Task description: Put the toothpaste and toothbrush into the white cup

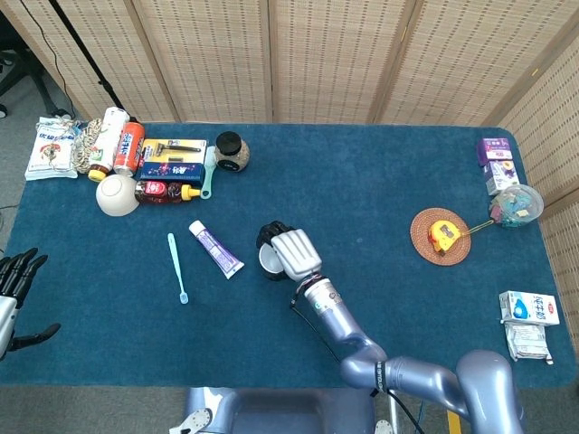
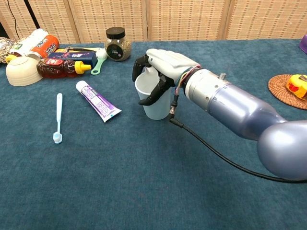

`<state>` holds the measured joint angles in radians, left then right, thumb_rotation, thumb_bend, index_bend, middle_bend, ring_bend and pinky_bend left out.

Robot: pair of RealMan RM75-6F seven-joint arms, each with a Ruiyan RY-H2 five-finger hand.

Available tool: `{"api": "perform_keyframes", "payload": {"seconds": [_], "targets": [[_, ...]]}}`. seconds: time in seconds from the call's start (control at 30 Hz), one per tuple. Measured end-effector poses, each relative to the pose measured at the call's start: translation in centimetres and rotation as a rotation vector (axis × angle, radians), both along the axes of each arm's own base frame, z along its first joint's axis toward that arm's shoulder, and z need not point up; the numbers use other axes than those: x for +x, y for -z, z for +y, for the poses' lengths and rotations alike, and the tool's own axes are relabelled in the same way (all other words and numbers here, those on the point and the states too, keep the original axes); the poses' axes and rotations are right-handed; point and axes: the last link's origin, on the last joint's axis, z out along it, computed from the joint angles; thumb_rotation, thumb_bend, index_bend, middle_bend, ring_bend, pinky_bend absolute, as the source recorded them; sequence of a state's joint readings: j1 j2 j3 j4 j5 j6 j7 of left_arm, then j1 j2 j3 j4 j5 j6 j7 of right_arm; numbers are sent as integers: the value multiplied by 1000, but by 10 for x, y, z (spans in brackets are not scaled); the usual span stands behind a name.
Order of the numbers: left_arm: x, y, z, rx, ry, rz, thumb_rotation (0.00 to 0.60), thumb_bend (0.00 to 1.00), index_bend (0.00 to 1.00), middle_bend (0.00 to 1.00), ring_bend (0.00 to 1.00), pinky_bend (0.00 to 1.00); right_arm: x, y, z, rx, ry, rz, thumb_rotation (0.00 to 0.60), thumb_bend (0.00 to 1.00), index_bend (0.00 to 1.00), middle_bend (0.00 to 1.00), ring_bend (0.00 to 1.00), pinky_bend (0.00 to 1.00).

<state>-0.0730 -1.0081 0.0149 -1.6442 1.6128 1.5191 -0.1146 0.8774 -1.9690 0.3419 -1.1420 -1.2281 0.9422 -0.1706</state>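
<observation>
Right hand (image 2: 163, 67) grips the white cup (image 2: 152, 98), fingers wrapped over its rim and side; cup upright on the blue table (image 2: 144, 182). Toothpaste (image 2: 98, 101) lies flat just left of the cup, apart from the hand. Toothbrush (image 2: 58, 117) lies further left of the cup, beyond the toothpaste, bristle end toward the robot. Left hand (image 1: 16, 287) sits at the table's near-left edge, well apart from the cup, fingers apart, holding nothing.

The surface (image 2: 144, 182) is matt blue cloth, finely napped. The cup (image 2: 154, 103) is smooth white plastic. The jar (image 2: 117, 44) is glossy glass.
</observation>
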Motion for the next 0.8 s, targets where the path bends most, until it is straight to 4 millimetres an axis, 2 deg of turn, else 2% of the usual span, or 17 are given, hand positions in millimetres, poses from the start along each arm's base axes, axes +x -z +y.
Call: {"api": "perform_keyframes", "payload": {"seconds": [0.03,0.13,0.23,0.53,0.8], "targets": [[0,0,0,0,0,0,600,0,0,0,0,0,0,0,0,3,0,-1,600,305,262,153,86,403],[0,0,0,2,-2,-1,600,0,0,0,0,0,-2,0,1,15,-3,-4,600,305,93,14,0,234],[0,0,0,2,-3,-2,600,0,0,0,0,0,-4,-1,0,21,-12,7,600,305,31,0,0,154],[0,0,0,2,0,-4,600,0,0,0,0,0,-5,-6,0,11,-17,9,600,305,0,0,0,122],[0,0,0,0,2,1,600,0,0,0,0,0,2,-23,4,-16,-38,-17,600,305,0,0,0,122]]}}
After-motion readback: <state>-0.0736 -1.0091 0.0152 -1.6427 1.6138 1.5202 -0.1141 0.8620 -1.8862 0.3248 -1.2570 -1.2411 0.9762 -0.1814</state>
